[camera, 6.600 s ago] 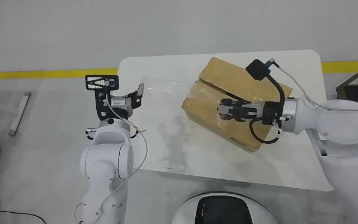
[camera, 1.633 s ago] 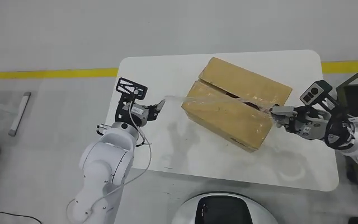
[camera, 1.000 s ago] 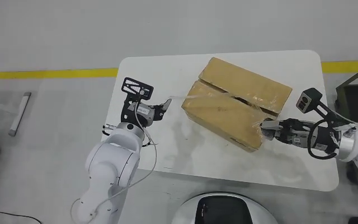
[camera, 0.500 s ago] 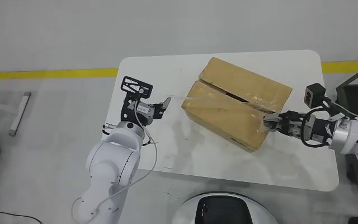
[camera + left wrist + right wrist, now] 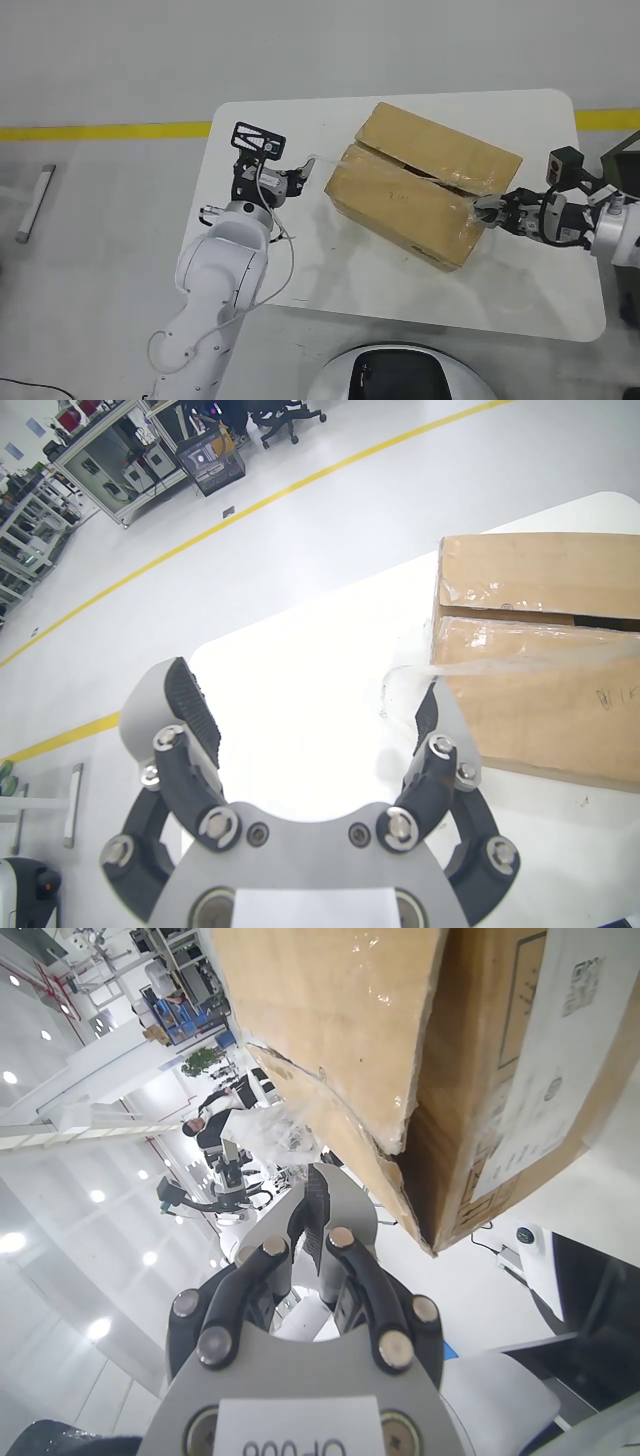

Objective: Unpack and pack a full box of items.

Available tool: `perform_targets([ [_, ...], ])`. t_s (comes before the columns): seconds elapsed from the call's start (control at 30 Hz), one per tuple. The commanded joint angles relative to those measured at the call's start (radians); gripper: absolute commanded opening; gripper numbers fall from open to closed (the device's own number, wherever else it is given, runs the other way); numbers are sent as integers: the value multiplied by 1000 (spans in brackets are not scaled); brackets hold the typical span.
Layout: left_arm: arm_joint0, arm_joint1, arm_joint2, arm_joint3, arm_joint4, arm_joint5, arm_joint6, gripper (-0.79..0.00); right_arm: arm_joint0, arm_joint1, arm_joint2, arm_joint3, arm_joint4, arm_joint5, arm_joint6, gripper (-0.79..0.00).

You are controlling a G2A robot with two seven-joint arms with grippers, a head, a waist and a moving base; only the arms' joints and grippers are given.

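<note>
A brown cardboard box (image 5: 420, 185) lies at an angle on the white table (image 5: 330, 265), its top flaps parted by a narrow slit. My left gripper (image 5: 303, 170) stands open just off the box's left corner. In the left wrist view the left gripper (image 5: 305, 685) has a strip of clear tape (image 5: 500, 667) stuck to one fingertip, and the strip runs onto the box (image 5: 540, 710). My right gripper (image 5: 484, 212) is at the box's right end. In its wrist view the right gripper (image 5: 312, 1188) is shut on crumpled clear tape (image 5: 280, 1133) beside the box's torn corner (image 5: 400, 1143).
Bare table lies in front of the box and along the left side. A yellow floor line (image 5: 100, 130) runs behind the table, and a grey bar (image 5: 33, 203) lies on the floor at far left. A dark frame (image 5: 625, 150) stands by the table's right edge.
My left gripper has moved right and farther back, close to the box's left corner. The right gripper has moved from over the middle of the box out to its right end, still shut on the tape.
</note>
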Motion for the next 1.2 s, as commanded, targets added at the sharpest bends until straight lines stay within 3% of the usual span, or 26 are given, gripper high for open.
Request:
perform_targets([
  [0.0,-9,-1,4,11,6,-13,-3,0,1,4,4,-2,-11,16,2,-785],
  [0.13,-16,3,-5,28,-9,-127,-35,0,-3,11,18,-1,-14,30,26,-785],
  [0.27,-29,4,-24,34,-24,-170,-35,0,0,20,19,-5,-4,69,77,-785],
  [0.6,-134,-17,45,127,-19,-143,1,0,17,43,-7,-29,-34,123,132,-785],
  [0.77,-174,-27,67,177,-16,-118,15,0,12,40,8,-3,40,80,100,-785],
  [0.97,-138,-26,58,130,-27,-155,-18,0,10,29,18,11,187,79,21,-785],
  [1.17,-29,-19,5,-26,-174,-187,-98,0,26,26,-2,8,249,92,-33,-785],
])
